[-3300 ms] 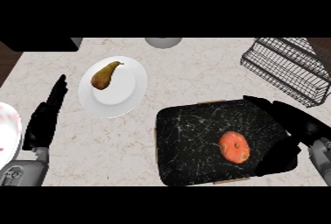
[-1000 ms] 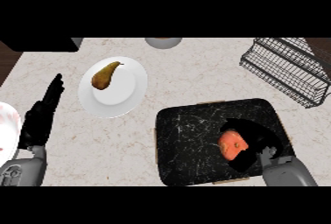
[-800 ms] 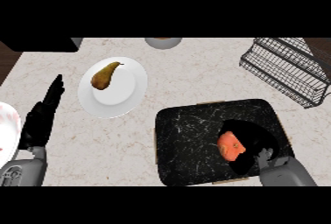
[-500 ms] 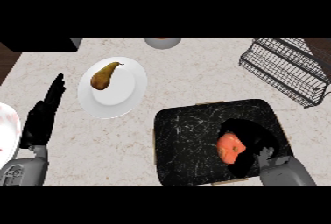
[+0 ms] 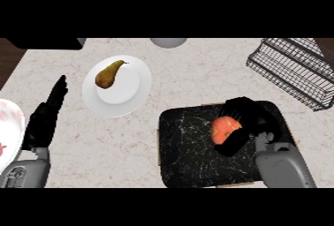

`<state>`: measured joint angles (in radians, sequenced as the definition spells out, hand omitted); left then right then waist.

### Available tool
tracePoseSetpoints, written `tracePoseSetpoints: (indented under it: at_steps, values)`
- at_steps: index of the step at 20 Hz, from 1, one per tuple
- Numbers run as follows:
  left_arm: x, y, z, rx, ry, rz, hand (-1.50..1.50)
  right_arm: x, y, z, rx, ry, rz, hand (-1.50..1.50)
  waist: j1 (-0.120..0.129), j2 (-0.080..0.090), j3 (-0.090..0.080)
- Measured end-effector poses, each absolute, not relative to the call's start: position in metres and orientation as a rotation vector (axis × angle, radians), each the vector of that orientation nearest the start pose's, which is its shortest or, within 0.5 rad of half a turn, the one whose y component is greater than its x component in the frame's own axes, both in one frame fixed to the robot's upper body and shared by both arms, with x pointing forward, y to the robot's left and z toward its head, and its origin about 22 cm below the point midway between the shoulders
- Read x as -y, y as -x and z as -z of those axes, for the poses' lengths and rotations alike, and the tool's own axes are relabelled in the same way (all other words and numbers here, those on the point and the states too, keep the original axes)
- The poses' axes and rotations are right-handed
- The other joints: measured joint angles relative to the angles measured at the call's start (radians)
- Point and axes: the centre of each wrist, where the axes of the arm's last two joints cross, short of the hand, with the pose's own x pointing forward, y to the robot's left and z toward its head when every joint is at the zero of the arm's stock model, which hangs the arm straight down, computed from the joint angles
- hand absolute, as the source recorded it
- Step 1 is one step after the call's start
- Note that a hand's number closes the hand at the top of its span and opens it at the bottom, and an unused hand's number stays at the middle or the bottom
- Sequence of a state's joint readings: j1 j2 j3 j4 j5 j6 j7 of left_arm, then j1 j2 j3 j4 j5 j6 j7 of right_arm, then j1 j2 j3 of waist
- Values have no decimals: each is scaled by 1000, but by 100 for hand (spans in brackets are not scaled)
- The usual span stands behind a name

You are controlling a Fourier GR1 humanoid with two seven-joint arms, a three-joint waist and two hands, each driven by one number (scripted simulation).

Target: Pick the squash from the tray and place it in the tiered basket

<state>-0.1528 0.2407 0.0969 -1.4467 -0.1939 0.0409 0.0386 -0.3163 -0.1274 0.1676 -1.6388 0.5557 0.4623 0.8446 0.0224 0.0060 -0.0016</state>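
Head view shows me my right hand [image 5: 251,121] over the black tray [image 5: 189,154], its fingers and thumb curled round the orange squash [image 5: 224,128], which is held over the tray's middle, partly hidden by the hand. I see the wire tiered basket [image 5: 294,70] well apart at the counter's upper right. My left hand [image 5: 44,121] rests with straight fingers at the left edge, beside the white plate [image 5: 127,95] carrying a brown pear [image 5: 108,75].
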Motion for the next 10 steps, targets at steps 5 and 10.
tracePoseSetpoints:
  at_steps: [5,10]
  values:
    - [-289,-285,-34,1572,-396,274,0,172,-327,-125,964,796,-540,150,47,16,-2]
    - [-281,-290,-37,1581,-376,296,0,162,-356,-169,1077,1096,-287,150,75,21,-4]
